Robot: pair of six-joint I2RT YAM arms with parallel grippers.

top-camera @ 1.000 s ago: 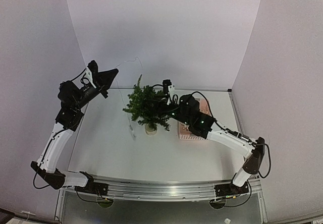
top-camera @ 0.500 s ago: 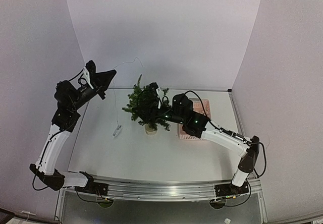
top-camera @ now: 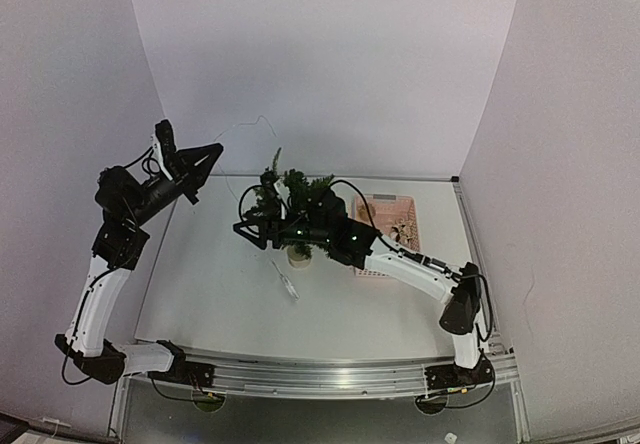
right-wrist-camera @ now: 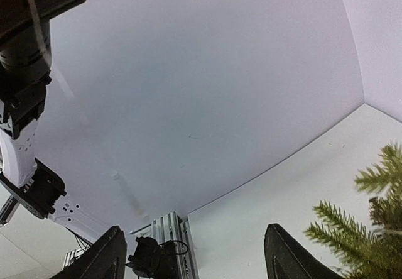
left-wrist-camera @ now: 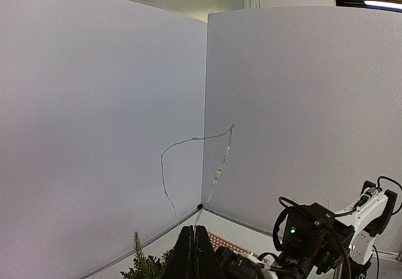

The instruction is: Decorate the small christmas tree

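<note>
The small christmas tree (top-camera: 296, 200), dark green in a pale pot (top-camera: 298, 255), stands mid-table; its branches show in the wrist views (left-wrist-camera: 142, 264) (right-wrist-camera: 366, 227). My left gripper (top-camera: 212, 151) is raised at the upper left, shut on a thin light string (top-camera: 261, 119) (left-wrist-camera: 188, 141). The string arcs above the tree toward the back wall. A pale end piece (top-camera: 287, 285) of the string is low in front of the tree. My right gripper (top-camera: 243, 228) (right-wrist-camera: 195, 263) reaches across the tree's left front, open, nothing between its fingers.
A pink basket (top-camera: 389, 226) (left-wrist-camera: 227, 242) with small ornaments sits right of the tree, behind the right forearm. White walls close the table on three sides. The left arm (right-wrist-camera: 25, 46) looms at the upper left of the right wrist view.
The right gripper has swung left, from over the tree to its left front. The left gripper drew slightly left with the string. The string's end piece swung about in front of the tree.
</note>
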